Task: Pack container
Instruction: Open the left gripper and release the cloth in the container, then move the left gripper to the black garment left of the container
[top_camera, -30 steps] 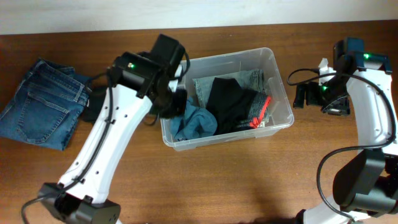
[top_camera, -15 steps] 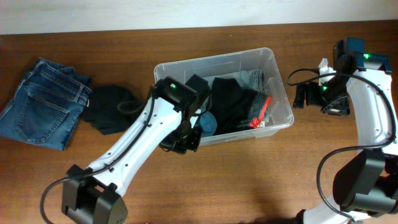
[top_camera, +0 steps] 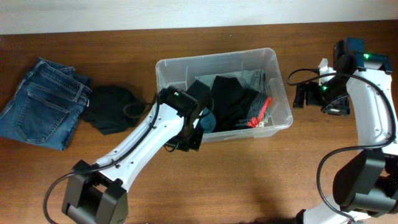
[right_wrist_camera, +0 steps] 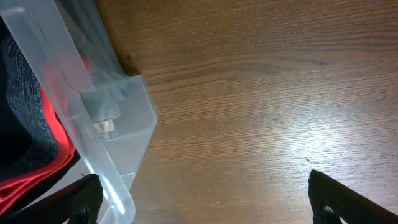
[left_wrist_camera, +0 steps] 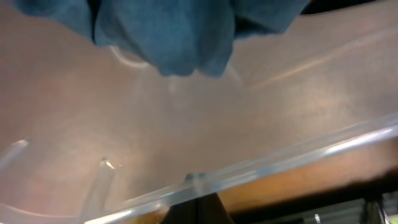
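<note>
The container [top_camera: 277, 74] is a clear plastic bin in the middle of the table. It holds a black garment [top_camera: 233, 99], a grey denim piece [top_camera: 254, 78], something red [top_camera: 264, 109] and a blue cloth [top_camera: 209, 122]. My left gripper [top_camera: 189, 138] is shut at the bin's front wall near its left end. In the left wrist view its dark fingers [left_wrist_camera: 200, 208] meet in a point right under the rim [left_wrist_camera: 298, 158], with the blue cloth [left_wrist_camera: 174, 31] showing beyond the plastic. My right gripper [top_camera: 305, 94] hangs wide open just right of the bin, holding nothing [right_wrist_camera: 205, 205].
Folded blue jeans [top_camera: 43, 102] lie at the far left. A black garment [top_camera: 112, 109] lies crumpled between the jeans and the bin. The bin's right corner [right_wrist_camera: 106, 124] is close to my right gripper's left finger [right_wrist_camera: 81, 199]. Bare wooden table [right_wrist_camera: 261, 93] stretches to the right.
My left arm swung from the bin's left end down to its front wall, staying shut. The bin turned slightly clockwise. The right arm has not moved.
</note>
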### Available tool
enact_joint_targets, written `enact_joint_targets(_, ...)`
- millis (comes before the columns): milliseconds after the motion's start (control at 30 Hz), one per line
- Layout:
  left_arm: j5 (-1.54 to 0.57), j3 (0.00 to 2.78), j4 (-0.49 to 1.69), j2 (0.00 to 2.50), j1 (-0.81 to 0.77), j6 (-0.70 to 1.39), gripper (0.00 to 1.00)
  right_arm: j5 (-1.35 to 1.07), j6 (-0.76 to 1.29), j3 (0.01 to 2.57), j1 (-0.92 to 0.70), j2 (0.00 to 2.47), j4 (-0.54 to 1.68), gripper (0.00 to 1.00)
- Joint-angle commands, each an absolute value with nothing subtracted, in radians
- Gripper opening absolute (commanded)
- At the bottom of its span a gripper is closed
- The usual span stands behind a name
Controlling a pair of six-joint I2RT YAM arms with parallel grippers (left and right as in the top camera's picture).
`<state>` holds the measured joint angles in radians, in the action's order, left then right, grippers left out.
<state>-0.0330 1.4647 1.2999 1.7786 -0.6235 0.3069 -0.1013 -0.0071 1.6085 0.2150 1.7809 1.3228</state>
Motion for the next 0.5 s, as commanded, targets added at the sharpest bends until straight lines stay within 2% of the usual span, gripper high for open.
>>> enact_joint_targets(0,0.075,1.457,1.286,1.782,-0.625,0.315,0.05,-0.093,-0.007,1.625,0.210,1.762,1.322,0.98)
enact_joint_targets(133,0.158,1.457,1.285,1.782,-0.625,0.356,0.05,-0.093,-0.007,1.625,0.210,1.762,1.322,0.98)
enact_joint_targets(467,0.155,1.541,1.317,1.778,-0.624,0.355,0.03,-0.093,-0.007,1.625,0.210,1.762,1.322,0.98)
